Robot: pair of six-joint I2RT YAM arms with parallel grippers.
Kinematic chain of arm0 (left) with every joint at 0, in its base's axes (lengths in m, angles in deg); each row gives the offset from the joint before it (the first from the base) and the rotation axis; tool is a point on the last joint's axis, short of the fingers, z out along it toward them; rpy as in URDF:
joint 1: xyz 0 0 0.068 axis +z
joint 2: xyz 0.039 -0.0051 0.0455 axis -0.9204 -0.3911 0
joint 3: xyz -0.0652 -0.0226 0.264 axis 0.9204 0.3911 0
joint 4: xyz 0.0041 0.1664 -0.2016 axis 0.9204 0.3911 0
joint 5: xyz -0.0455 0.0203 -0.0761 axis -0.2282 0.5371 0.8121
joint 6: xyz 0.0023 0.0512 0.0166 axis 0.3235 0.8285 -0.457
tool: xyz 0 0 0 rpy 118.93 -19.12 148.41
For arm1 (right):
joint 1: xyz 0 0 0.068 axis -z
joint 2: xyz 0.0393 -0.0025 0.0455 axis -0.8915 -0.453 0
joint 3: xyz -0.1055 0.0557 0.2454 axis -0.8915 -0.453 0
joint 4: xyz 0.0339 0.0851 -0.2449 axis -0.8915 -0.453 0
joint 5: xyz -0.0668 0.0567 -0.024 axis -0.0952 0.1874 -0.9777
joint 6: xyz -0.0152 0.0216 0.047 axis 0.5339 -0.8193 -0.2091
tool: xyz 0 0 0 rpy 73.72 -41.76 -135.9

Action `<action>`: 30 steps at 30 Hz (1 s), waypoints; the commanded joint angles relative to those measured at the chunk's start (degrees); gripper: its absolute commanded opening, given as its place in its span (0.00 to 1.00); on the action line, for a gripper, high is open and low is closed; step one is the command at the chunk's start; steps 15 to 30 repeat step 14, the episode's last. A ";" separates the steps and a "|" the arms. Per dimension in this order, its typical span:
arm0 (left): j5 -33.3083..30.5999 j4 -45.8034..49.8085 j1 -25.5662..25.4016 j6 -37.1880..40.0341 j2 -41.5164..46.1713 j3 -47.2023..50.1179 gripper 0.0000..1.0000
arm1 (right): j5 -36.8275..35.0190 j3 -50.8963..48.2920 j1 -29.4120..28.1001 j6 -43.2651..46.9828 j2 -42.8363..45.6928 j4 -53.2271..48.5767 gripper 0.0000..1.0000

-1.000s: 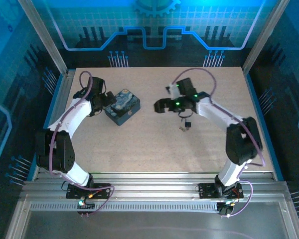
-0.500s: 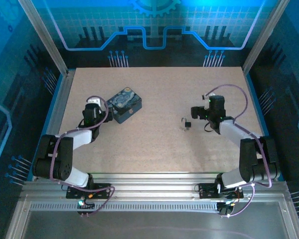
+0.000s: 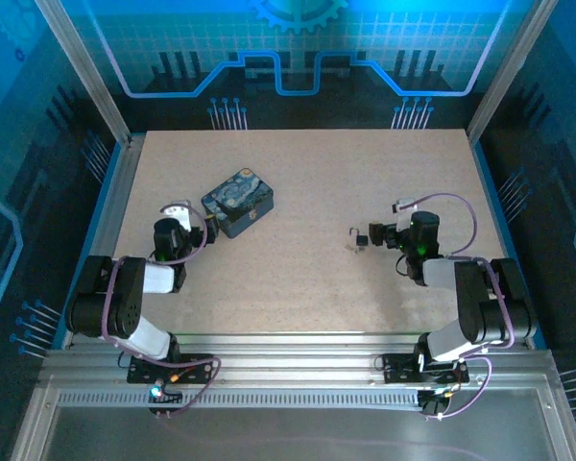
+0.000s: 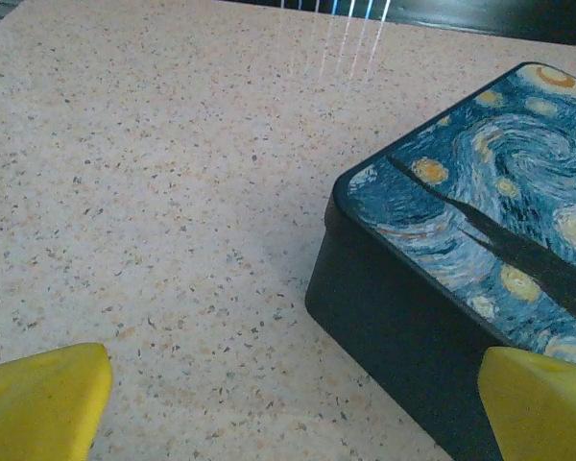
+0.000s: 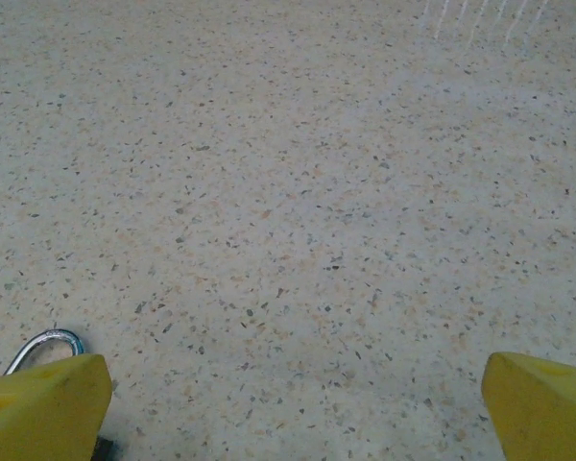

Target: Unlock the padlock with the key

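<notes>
The right gripper sits low over the table, its yellow fingers spread wide with nothing between them. The padlock lies just ahead of it and off-centre. In the right wrist view, its silvery shackle curves up right beside the finger at that view's left edge. A small pale bit next to the lock may be the key (too small to be sure). The left gripper is likewise spread and empty, with the dark blue swirl-patterned tin just ahead of its other finger.

Because the lock sits against one finger rather than between the two, closing now would probably shove it across the smooth top instead of trapping it. The same nudge could scatter the key.

No brand, label or writing is legible; the tin bears only painted swirls and yellow dots.
</notes>
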 commanded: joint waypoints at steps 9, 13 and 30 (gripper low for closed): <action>0.71 -0.87 -1.54 2.98 -0.26 -2.07 0.99 | 0.99 -0.09 -0.16 0.99 -0.22 6.81 1.00; 0.71 -1.10 -1.59 3.07 -0.29 -1.91 0.99 | 1.15 -0.14 -0.11 0.90 -0.18 6.84 1.00; 0.68 -1.33 -1.65 3.12 -0.24 -1.86 0.99 | 1.34 -0.17 0.10 0.91 -0.22 6.88 1.00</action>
